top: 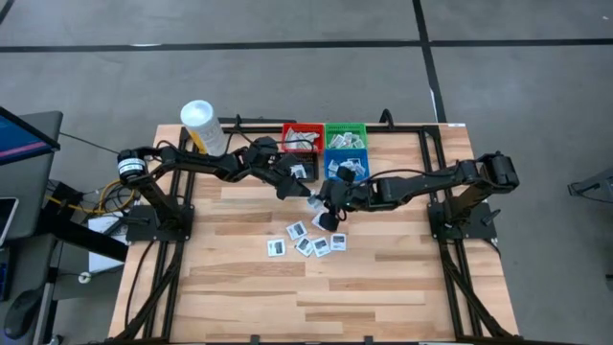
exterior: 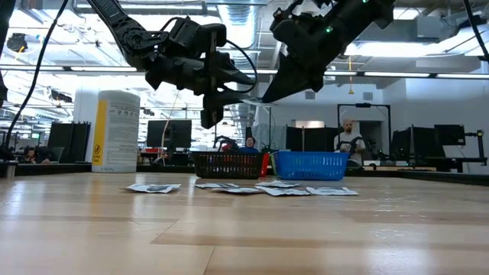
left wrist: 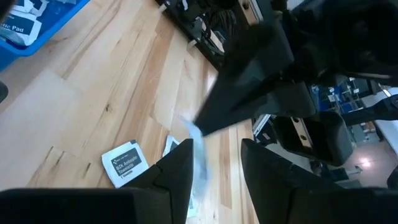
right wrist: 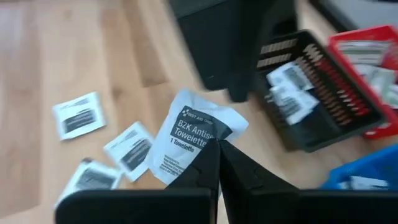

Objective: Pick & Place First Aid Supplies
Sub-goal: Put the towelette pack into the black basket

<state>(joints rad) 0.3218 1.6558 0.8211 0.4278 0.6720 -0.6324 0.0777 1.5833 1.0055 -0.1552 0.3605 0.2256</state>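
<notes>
The right tool (right wrist: pixel 217 155) is pinched shut on a white towelette packet (right wrist: pixel 189 140), lifted above the table (top: pixel 383 287). The left tool (left wrist: pixel 214 168), partly open and holding nothing, faces it closely at nine o'clock: probably a handover. Next, carry it toward the bins (top: pixel 326 149) at twelve o'clock. Loose packets (top: pixel 306 240) lie at six o'clock.

Open-plan lab: monitors (exterior: pixel 166 131), workstations

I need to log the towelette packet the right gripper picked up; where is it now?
The towelette packet hangs pinched in the right gripper, above the table's middle, beside the left gripper.
</notes>
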